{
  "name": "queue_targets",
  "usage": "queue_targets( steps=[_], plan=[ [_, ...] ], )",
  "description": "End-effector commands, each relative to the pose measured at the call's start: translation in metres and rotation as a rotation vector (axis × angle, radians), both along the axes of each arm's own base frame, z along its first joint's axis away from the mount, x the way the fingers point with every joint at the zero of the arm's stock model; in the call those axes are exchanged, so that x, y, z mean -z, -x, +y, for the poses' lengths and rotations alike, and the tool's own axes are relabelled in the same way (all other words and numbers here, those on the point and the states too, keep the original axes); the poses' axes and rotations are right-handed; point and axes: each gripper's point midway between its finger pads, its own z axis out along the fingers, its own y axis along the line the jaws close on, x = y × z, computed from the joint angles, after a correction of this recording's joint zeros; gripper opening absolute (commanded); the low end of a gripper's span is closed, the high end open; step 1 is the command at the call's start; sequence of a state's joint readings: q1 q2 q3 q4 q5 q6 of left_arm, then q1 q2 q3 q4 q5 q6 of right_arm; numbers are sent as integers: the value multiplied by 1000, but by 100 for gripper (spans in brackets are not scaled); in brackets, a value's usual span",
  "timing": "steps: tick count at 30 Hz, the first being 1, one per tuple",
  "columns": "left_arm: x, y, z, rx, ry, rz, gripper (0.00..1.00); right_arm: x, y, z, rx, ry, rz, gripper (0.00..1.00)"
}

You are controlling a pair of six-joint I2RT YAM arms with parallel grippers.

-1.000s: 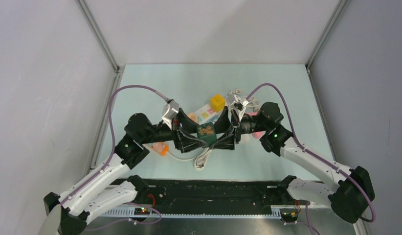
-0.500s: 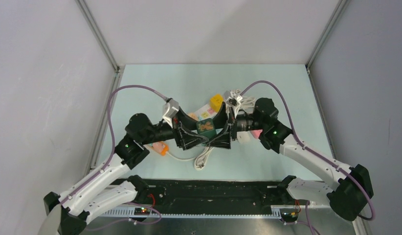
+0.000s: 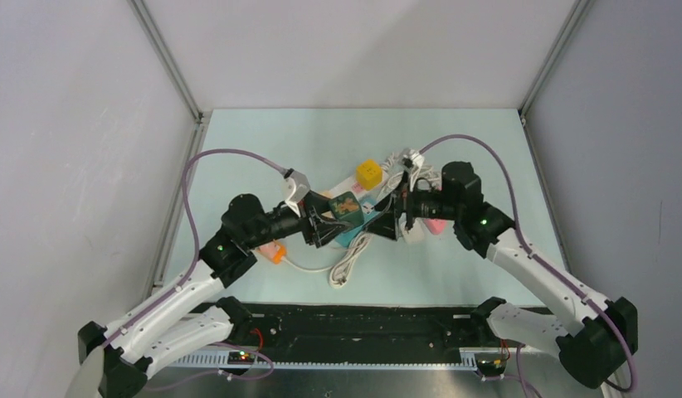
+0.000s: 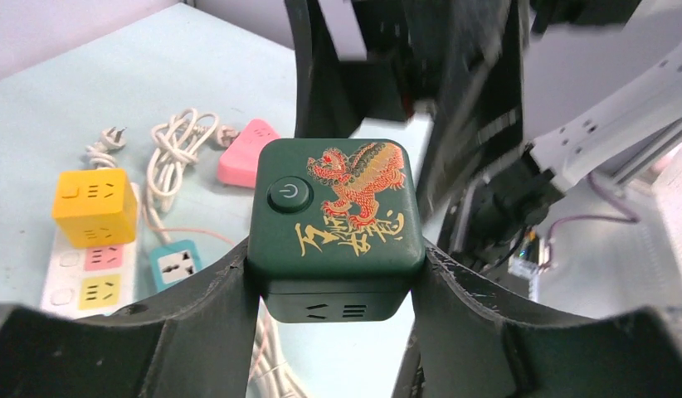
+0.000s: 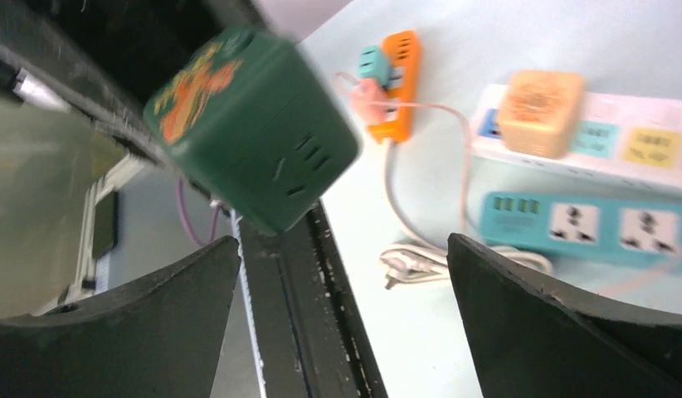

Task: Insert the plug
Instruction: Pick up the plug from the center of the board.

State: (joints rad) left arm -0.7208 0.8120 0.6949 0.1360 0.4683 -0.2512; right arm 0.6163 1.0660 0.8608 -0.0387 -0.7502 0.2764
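The plug is a dark green cube (image 4: 336, 224) with a red and gold dragon print and a power button. My left gripper (image 4: 336, 274) is shut on its two sides and holds it above the table (image 3: 263, 166). From above, the cube (image 3: 348, 205) sits mid-table between both arms. My right gripper (image 5: 342, 257) stands wide open just to the right of it, with nothing between its fingers. In the right wrist view the cube (image 5: 250, 137) hangs ahead of the open fingers, apart from them.
A white power strip (image 4: 80, 274) carries a yellow cube (image 4: 94, 206) and a peach cube (image 5: 539, 112). A teal strip (image 5: 570, 225) lies beside it. An orange strip (image 5: 392, 83), a pink plug (image 4: 248, 162) and a coiled white cable (image 3: 348, 265) also lie on the table.
My right gripper has opened wide and drawn back to the right, off the green cube. The left gripper keeps the cube and has shifted it slightly farther back.
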Motion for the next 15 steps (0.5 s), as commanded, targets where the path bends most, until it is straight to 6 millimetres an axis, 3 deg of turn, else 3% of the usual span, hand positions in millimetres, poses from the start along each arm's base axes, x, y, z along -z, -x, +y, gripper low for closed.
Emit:
queue_targets(
  steps=[1,5,9,10,11,15],
  plan=[
    [5,1,-3,39,-67,-182,0,-33,-29,-32,214,38,47,99],
    [12,-6,-4,17,-137,-232,0,-35,-28,-29,287,77,129,99],
    [17,-12,-6,4,-194,-248,0,-31,-37,-26,438,170,116,99],
    [20,-12,-8,8,-210,-242,0,-34,-32,-22,435,194,108,99],
    [15,-14,-8,-1,-210,-243,0,-28,-41,-24,493,234,101,99],
    [18,-17,-8,-12,-243,-221,0,-19,-37,-11,504,322,101,99]
  ],
)
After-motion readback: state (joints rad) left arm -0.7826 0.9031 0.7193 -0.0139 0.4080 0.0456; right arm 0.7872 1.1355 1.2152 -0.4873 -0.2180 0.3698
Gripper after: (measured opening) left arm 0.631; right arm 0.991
